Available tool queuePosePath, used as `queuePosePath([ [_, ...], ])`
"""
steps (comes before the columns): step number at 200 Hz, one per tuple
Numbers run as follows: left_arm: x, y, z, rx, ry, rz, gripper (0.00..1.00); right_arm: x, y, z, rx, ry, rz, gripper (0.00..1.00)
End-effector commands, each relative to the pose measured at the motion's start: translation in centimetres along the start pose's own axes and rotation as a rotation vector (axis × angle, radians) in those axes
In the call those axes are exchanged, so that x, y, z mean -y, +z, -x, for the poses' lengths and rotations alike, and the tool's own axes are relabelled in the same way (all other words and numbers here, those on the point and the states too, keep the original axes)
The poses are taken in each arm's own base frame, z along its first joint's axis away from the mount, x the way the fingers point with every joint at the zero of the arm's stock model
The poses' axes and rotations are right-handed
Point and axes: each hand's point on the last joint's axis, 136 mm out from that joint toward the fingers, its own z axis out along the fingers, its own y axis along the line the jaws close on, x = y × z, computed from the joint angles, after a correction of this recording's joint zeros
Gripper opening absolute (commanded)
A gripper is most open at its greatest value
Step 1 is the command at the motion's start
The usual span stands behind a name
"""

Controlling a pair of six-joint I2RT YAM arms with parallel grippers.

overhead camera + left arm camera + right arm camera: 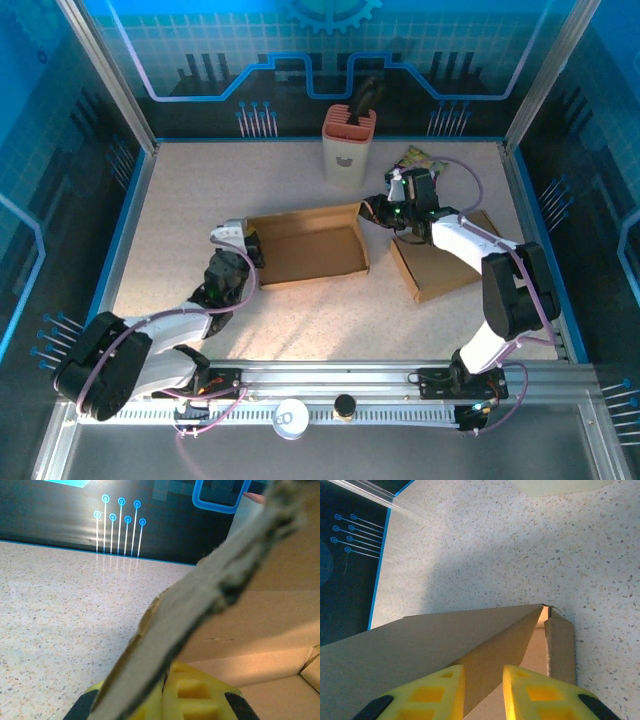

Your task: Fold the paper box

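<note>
The left gripper clamps the paper box wall between its fingers; the right gripper, fingers narrow, is at its opposite corner. Uneven pulling could tear the cardboard or slip a grip

We're stretching the left arm low and forward, left gripper pinching the paper box at its left wall, fingers squeezing tight. We're bending the right arm back at the elbow, wrist pointing left, right gripper part open at the box's right wall.
</note>
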Motion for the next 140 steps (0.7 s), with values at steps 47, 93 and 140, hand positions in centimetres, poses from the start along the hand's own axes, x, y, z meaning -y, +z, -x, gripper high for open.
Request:
queuePosePath([
  [47, 1.2, -0.9, -3.8, -0.084, 0.047, -0.065, 0.00, -1.1, -1.3, -1.1, -0.035, -0.032, 0.027, 0.27],
  [93, 1.4, -1.1, -3.6, -0.072, 0.067, -0.067, 0.00, 0.4, -4.2, -0.6, 0.011, 0.004, -0.038, 0.35],
  [140, 1.9, -1.2, -3.6, -0.061, 0.093, -0.077, 0.00, 1.5, -7.8, -0.3, 0.073, 0.058, -0.126, 0.40],
])
